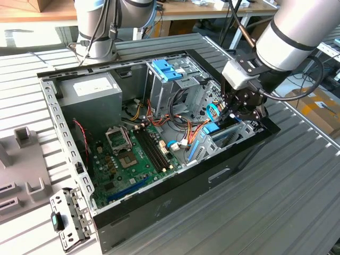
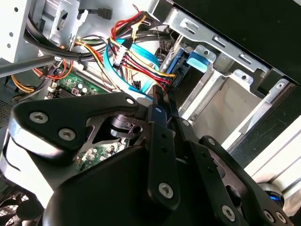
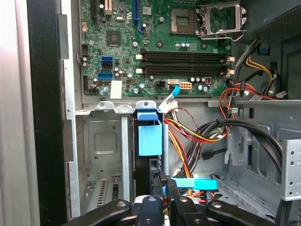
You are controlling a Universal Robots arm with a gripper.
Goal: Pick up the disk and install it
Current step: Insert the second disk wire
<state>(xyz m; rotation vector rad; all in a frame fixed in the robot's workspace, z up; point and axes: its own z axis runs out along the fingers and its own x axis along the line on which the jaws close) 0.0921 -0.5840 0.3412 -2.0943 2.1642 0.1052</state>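
Claw (image 1: 232, 113): lowered inside the open computer case (image 1: 159, 210), at the corner nearest the exterior view's right; fingers drawn narrow, close together, in both wrist views (image 3: 162, 190) (image 2: 160, 101).
Grip: the fingertips most likely pinch something thin.
Disk (image 3: 149, 141): standing on edge in the metal drive bay (image 3: 101, 141), blue rail upward, just ahead of the fingertips; in the exterior view (image 1: 212, 131) seated in the bay at the case's front edge.
Cables (image 3: 197, 134): red, yellow and black bundle beside the disk.
Motherboard (image 1: 130, 156): green, flat on the case floor.
Power supply (image 1: 90, 95): grey box in the case's far corner.
Bench (image 1: 276, 196): slatted metal, beneath the case.
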